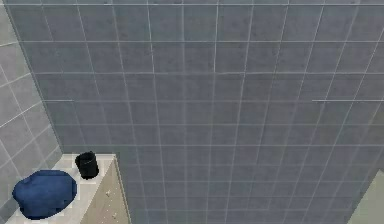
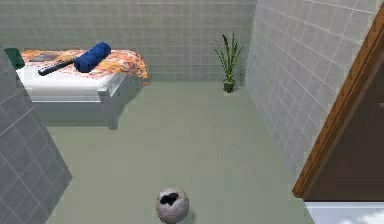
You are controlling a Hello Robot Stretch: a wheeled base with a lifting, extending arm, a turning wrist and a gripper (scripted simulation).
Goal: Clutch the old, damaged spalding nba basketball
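A round grey-white ball with dark torn patches (image 2: 172, 205) lies on the green-grey floor near the arm side view's bottom edge, just left of the middle. Its worn surface fits an old, damaged basketball. Bare floor lies all around it.
A grey tiled wall (image 1: 220, 90) rises close ahead in the forward view. At its lower left a pale cabinet (image 1: 108, 195) bears a blue rounded thing (image 1: 45, 192) and a small black cup (image 1: 87, 164). In the arm side view stand a bed (image 2: 75, 85), a potted plant (image 2: 229, 62) and a wooden door frame (image 2: 345, 110).
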